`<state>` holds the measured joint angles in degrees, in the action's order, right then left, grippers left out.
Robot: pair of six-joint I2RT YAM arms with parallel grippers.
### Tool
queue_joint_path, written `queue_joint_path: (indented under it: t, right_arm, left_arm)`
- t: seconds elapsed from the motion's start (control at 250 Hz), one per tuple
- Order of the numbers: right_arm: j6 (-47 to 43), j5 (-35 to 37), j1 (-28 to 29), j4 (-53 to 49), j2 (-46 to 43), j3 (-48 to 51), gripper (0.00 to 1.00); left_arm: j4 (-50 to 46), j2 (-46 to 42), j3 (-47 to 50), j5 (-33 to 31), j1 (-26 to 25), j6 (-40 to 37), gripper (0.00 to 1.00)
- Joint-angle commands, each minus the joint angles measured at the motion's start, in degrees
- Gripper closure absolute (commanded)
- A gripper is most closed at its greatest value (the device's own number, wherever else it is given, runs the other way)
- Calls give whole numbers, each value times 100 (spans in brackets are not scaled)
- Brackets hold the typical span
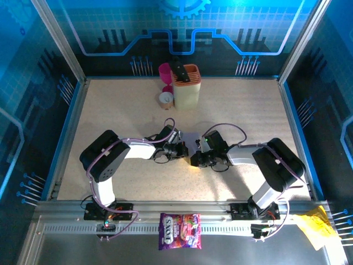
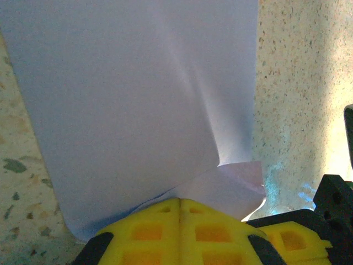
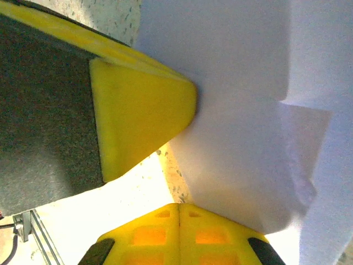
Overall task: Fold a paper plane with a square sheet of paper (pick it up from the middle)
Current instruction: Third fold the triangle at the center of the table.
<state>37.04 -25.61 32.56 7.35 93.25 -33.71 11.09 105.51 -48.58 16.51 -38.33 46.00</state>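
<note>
Where the sheet lay: the square sheet of paper was buckled up over the speckled table at mid-table, partly folded, one layer overlapping a smaller flap.
Long axis: a soft ridge ran from the near corner away from the left gripper, roughly along that arm's reach.
State of the left gripper: fingers together, tips at the paper's near edge; whether paper was pinched between them could not be told.
State of the right gripper: fingers together, paper ahead and toward its camera's right, its edge at the tips.
Nearer arm: neither; the top view showed both meeting nose to nose at mid-table.
Coming move, as a judgement: it likely turned on following that ridge.
</note>
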Motion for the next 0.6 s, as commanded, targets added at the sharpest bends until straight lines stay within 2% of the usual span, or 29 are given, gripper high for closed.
queue_joint_path:
  t: [0.0, 0.236, 0.595]
  right_arm:
    - [327, 297, -329, -529, -52, 630, 100]
    - [567, 239, -684, -388, -208, 1046, 100]
    - [444, 421, -785, -765, -541, 1106, 100]
  left_arm:
    - [-544, 111, 229, -629, 36, 135, 100]
    - [-875, 35, 260, -1036, 53, 417, 100]
    - [-1095, -239, 542, -1631, 58, 1060, 100]
